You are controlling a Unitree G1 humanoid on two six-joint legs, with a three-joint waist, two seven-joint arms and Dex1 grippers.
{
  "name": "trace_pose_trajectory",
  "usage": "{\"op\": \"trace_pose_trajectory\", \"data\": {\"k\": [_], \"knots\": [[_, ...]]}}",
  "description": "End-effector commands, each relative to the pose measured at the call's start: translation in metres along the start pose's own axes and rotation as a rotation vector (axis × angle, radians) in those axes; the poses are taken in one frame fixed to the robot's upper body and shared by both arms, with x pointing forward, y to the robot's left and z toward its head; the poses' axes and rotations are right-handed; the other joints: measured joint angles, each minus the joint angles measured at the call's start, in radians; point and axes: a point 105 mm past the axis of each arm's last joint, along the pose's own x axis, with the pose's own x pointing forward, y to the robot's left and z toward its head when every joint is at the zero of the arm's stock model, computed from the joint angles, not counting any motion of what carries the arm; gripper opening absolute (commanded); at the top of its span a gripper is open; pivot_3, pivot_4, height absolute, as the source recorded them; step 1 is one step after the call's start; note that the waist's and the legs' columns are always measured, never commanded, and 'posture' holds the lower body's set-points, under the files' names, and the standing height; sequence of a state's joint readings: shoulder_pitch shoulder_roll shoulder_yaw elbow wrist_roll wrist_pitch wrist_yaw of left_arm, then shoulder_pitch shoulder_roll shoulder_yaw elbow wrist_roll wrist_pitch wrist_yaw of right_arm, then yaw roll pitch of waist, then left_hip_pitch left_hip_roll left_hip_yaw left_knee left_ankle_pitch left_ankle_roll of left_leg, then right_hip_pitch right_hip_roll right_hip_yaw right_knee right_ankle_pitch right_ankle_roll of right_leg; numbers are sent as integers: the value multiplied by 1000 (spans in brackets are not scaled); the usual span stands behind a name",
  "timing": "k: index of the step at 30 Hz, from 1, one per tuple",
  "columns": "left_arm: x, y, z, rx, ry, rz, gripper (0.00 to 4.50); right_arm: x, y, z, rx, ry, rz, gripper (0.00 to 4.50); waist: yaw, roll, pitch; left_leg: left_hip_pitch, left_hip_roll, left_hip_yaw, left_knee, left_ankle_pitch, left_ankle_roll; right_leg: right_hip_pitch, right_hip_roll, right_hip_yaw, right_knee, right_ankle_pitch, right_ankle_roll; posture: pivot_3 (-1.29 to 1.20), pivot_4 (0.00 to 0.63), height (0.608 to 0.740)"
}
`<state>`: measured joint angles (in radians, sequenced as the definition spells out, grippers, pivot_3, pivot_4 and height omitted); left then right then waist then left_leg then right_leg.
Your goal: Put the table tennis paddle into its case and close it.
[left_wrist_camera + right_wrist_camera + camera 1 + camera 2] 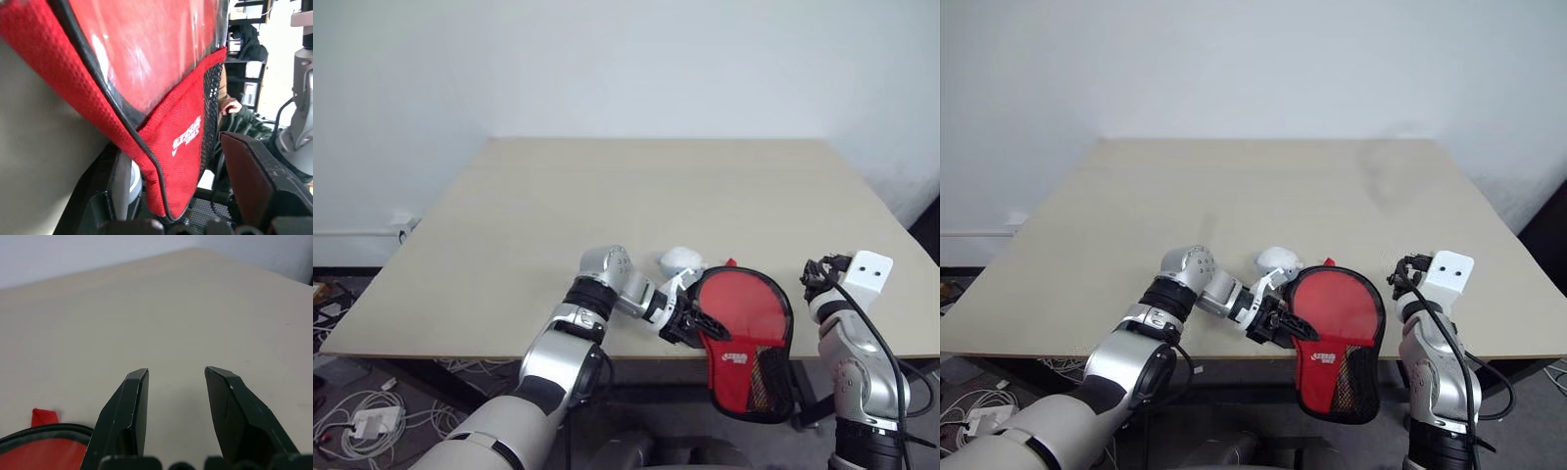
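The red case (744, 333) with black rim and white logo lies at the table's front edge, its mesh-pocket end hanging over it. A glossy red round face fills its upper part; I cannot tell the table tennis paddle from the case, and no handle shows. My left gripper (688, 318) sits at the case's left rim. In the left wrist view its fingers (254, 186) stand apart on either side of the case's (181, 137) narrow end, open. My right gripper (176, 372) hovers open and empty over the table, just right of the case (39, 450).
A small grey-white roundish object (680, 260) rests on the beige table (607, 196) just behind my left gripper. Cables and a power adapter (362, 421) lie on the floor at the left. A person's hand (234, 105) shows beyond the table.
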<state>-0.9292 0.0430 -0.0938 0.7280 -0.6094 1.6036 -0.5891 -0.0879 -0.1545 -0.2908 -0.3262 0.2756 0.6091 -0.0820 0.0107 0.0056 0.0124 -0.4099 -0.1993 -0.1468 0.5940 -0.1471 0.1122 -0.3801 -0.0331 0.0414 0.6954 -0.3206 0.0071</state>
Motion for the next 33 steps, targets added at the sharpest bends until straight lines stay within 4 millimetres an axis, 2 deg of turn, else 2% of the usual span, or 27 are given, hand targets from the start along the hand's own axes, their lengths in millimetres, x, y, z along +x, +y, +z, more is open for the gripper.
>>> {"op": "trace_pose_trajectory", "data": {"k": [1,3,6,9,11,13,14,15,20,24,28,30,31,33], "knots": [[-35,-21,19,227,-118,-49,2766,-10,37,24,-10,-72,220,1991,-10,1,0,0,0,0,-1,0,0,-1,0,0,0,0,0,0,0,740],[-59,-34,24,391,-184,-121,2766,-17,57,23,-27,-58,341,1991,-13,1,1,0,0,0,-3,0,-1,-2,0,1,0,0,0,0,0,740],[-85,-36,37,575,-270,-122,2766,-22,70,19,-37,-29,427,1991,-8,2,0,0,1,0,-4,0,-2,-2,1,1,-1,0,-1,0,0,740],[-103,-41,60,630,-376,-124,2809,-19,72,7,-44,30,434,2569,11,1,1,0,0,0,-3,1,-3,-1,0,0,-1,0,-2,0,0,740],[-107,-38,76,636,-427,-73,3165,-19,77,-2,-81,65,459,3222,25,1,1,0,-1,0,-3,2,-4,-1,0,0,-1,1,-2,0,0,740],[-103,-29,92,652,-464,26,3694,-21,86,-14,-103,120,507,3972,31,0,1,0,-1,0,-3,2,-4,-1,-1,0,-2,1,-2,0,0,740],[-101,-26,101,660,-499,68,3706,-21,89,-21,-123,146,517,4339,34,0,1,0,-1,0,-3,2,-4,-1,-1,0,-2,1,-2,0,0,740],[-98,-24,109,657,-531,110,3706,-20,91,-26,-138,167,518,4454,35,0,1,0,-1,0,-3,2,-4,-2,-1,0,-2,1,-2,0,0,740],[-77,-15,126,613,-590,240,3706,-13,89,-34,-144,209,488,4454,35,-2,2,-3,0,0,-2,2,-4,-3,-1,0,-1,1,-2,0,0,740],[-57,-11,123,610,-558,256,3706,-11,84,-39,-171,230,469,4454,32,-3,3,-4,0,0,-2,2,-3,-4,-1,0,-1,1,-2,0,0,740],[-45,-1,120,663,-522,325,3706,-12,82,-42,-181,239,457,4454,32,-3,3,-4,0,0,0,1,-3,-4,-1,0,0,1,-1,0,0,740],[-38,-1,112,694,-458,293,3706,-13,81,-44,-179,245,451,4454,33,-3,3,-5,0,-1,0,1,-3,-4,-1,0,0,1,-1,0,0,740],[-37,1,110,695,-433,292,4081,-13,80,-44,-178,248,446,4500,33,-3,3,-5,0,0,1,1,-3,-4,-1,-1,0,1,-1,0,0,740],[-36,7,106,680,-400,310,4468,-14,79,-45,-176,252,442,4500,33,-3,3,-5,0,0,1,1,-3,-4,-1,-1,0,1,-1,0,0,740]]}}
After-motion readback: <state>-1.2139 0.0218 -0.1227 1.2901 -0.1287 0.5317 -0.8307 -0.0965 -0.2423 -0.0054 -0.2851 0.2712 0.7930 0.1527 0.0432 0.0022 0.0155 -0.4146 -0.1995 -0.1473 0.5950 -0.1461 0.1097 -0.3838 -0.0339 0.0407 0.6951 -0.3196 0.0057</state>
